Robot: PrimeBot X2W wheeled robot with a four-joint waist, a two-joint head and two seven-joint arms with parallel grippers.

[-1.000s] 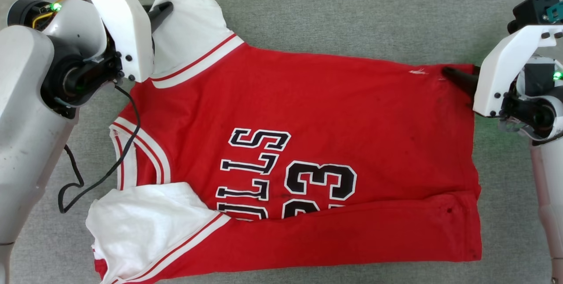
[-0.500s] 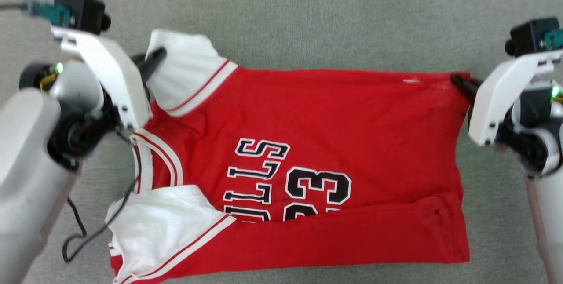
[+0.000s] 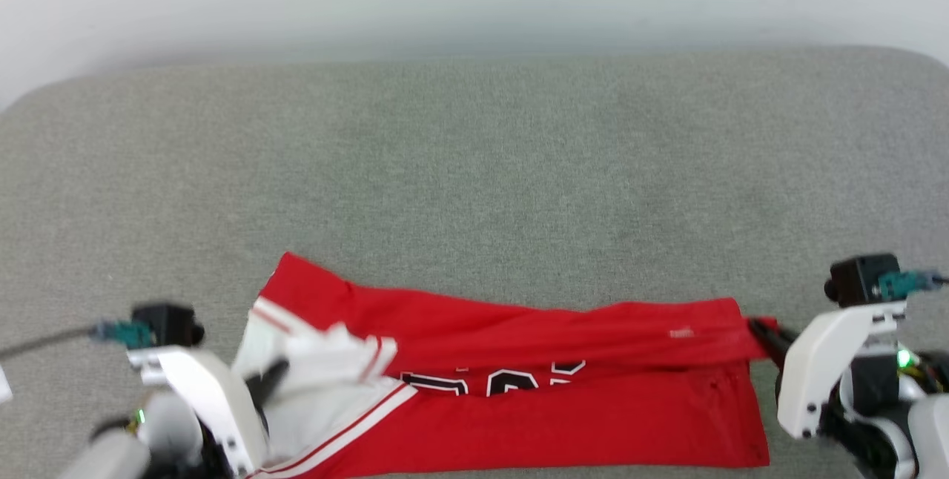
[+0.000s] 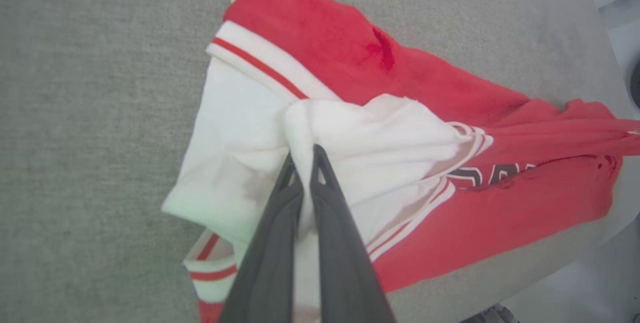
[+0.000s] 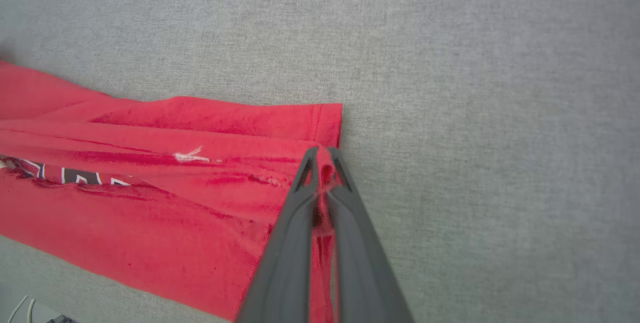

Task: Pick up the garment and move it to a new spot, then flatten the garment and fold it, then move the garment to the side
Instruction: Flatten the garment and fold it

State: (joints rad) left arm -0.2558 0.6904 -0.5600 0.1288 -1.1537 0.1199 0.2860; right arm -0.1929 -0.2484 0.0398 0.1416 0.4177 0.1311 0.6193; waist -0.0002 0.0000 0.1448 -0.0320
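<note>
The garment, a red jersey with white sleeves and black lettering, lies across the near part of the grey table. Its far edge is lifted and drawn over the lettering. My left gripper is shut on a bunched white sleeve at the garment's left end; in the left wrist view my left gripper pinches that cloth between its tips. My right gripper is shut on the red hem corner at the right end. In the right wrist view, my right gripper has red cloth between its fingers.
Bare grey tabletop stretches beyond the garment to the rounded far edge, with a pale wall behind. The table's near edge runs close under the garment. To the right of the hem the surface is bare.
The head camera has tilted up, so the whole picture shifted. My right gripper closed on the hem corner. Both grippers have raised the garment's far edge and carried it toward the near edge.
</note>
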